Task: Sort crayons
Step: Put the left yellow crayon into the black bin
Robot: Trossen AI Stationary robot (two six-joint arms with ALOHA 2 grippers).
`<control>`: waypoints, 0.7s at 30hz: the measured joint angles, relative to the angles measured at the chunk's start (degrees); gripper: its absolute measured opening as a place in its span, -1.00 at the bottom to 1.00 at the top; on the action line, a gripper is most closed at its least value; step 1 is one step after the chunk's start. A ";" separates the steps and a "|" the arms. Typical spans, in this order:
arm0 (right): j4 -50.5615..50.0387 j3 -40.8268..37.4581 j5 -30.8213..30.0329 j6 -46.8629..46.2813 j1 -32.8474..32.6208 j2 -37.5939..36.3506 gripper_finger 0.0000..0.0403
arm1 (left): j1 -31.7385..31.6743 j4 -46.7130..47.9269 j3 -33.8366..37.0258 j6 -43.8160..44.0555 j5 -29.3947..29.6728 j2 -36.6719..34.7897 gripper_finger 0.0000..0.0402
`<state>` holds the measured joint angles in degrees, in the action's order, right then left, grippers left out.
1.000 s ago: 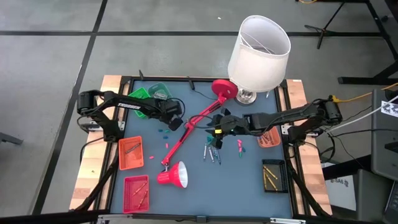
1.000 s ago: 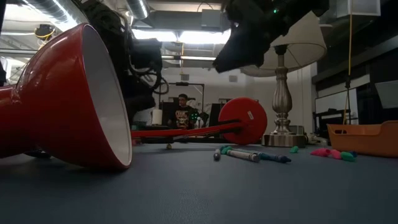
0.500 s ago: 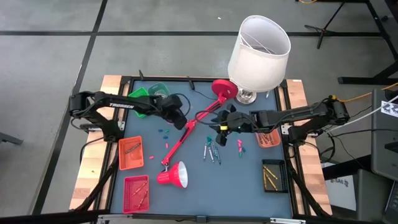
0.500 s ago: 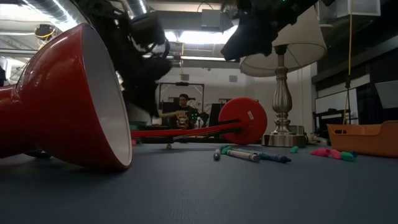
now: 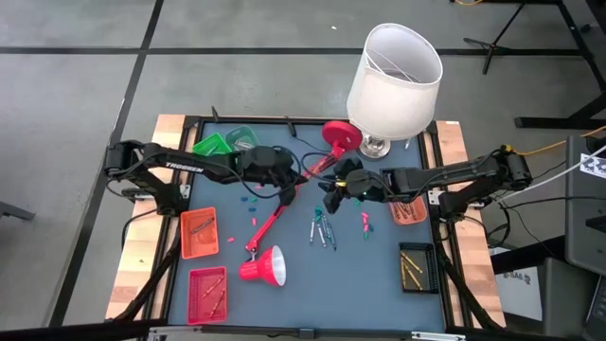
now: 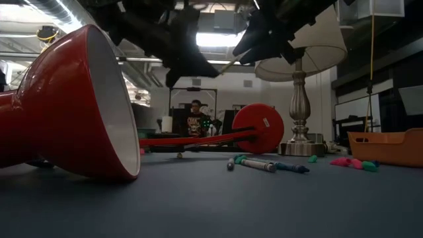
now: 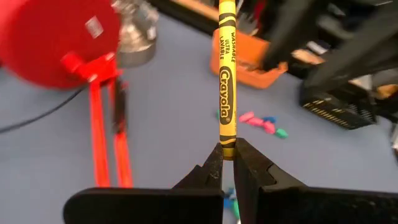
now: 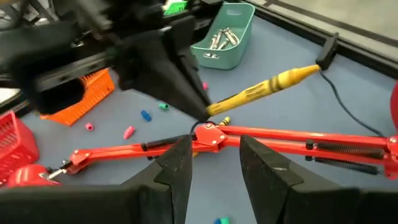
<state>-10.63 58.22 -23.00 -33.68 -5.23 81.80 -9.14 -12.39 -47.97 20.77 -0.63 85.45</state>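
My left gripper (image 7: 227, 157) is shut on a yellow crayon (image 7: 224, 81) above the middle of the table (image 5: 379, 294). The crayon's tip (image 8: 309, 71) points toward my right arm. My right gripper (image 8: 214, 152) stands open just to the right, above the fallen red lamp's arm (image 8: 292, 135), with nothing between its fingers. Loose crayons lie on the table: a grey and teal group (image 5: 321, 230), pink and green ones (image 5: 365, 223) and small teal bits (image 5: 251, 201). My left gripper pinches the yellow crayon by its blunt end (image 7: 227, 148) between its two fingertips. The fingers come from the table's left, slanting slightly down, and the crayon sticks straight out ahead of them. It is lifted clear of the table and of the lamp.
The red lamp lies across the middle: shade (image 5: 265, 267), arm (image 5: 282, 206), base (image 5: 341, 134). A white-shaded lamp (image 5: 393, 80) stands at the back. An orange tray (image 5: 199, 232), red tray (image 5: 206, 292) and green bin (image 5: 227, 142) sit left; an orange bin (image 5: 409, 210) and black tray (image 5: 415, 268) sit right.
My left gripper has risen and gone toward the table's right, tipping up from pointing down to nearly level, and has stayed shut. My right gripper has rolled about its own line and lifted slightly, still open.
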 joint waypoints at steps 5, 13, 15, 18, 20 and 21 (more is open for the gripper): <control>0.19 0.00 -3.09 -3.34 0.02 0.00 -0.34 | 1.97 -1.94 0.00 -1.74 0.05 -0.02 -1.00; 0.53 0.00 -2.96 -3.38 0.00 0.00 -0.34 | 2.99 -1.94 0.00 -1.96 0.05 -0.02 -1.00; 0.57 0.00 -2.95 -3.38 0.00 0.00 -0.34 | 2.99 -1.94 0.00 -1.96 0.08 -0.02 -1.00; 0.67 0.00 -2.96 -3.35 0.02 0.00 -0.34 | 2.99 -1.94 0.00 -1.96 0.12 -0.02 -1.00; 0.85 0.00 -2.96 -3.33 0.02 0.00 -0.34 | 2.99 -1.94 0.00 -1.94 0.10 -0.02 -1.00; 1.10 0.00 -2.96 -3.33 0.02 0.00 -0.34 | 3.05 -1.94 0.00 -1.96 0.10 -0.02 -1.00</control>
<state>-9.53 58.22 -25.96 -37.01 -5.21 81.80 -6.09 -14.33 -47.96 18.81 -0.54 85.43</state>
